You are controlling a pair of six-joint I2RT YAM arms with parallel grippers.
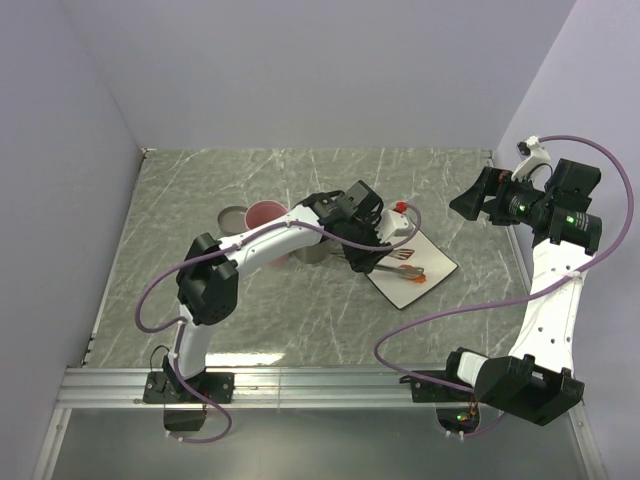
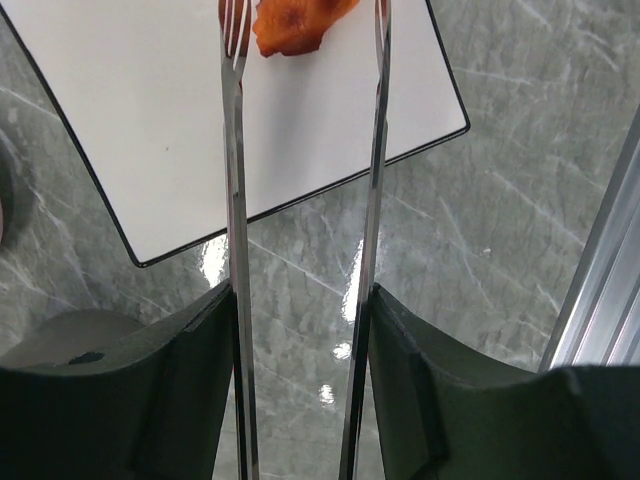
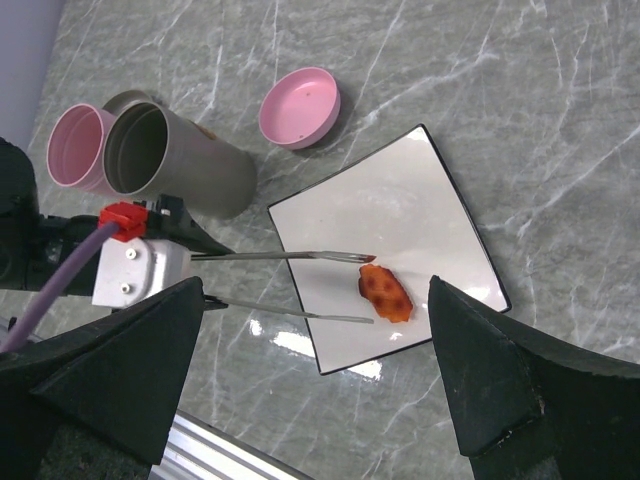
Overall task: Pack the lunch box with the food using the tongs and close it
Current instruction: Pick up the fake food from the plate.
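At the top edge of the left wrist view, a reddish-orange lump of food (image 2: pixel 290 25) lies on the white plate (image 2: pixel 150 130), towards the plate's lower right corner in the right wrist view. It is the only morsel I can find in any view.

The tongs (image 2: pixel 233 250) reach out over the plate with their two slim arms spread. Their tips sit on either side of the near end of the lump, one tip just touching its edge, and they are not pinched on it. That looks like a line-up for a squeeze.

The left gripper (image 2: pixel 300 310) grasps the tongs low on their arms, each arm lying against the inner face of a finger. In that hold, narrowing the fingers would probably close the tips.

In the upper left of the right wrist view, on the marble table (image 3: pixel 520 120), a grey cylinder (image 3: pixel 180 165) stands upright beside a pink cup (image 3: pixel 78 148). A pink lid (image 3: pixel 300 105) sits apart from them. These are presumably the lunch box parts, not yet closed.

The right gripper (image 3: pixel 315 300) hangs high at the right with its fingers spread wide, grasping nothing, apparently kept clear.
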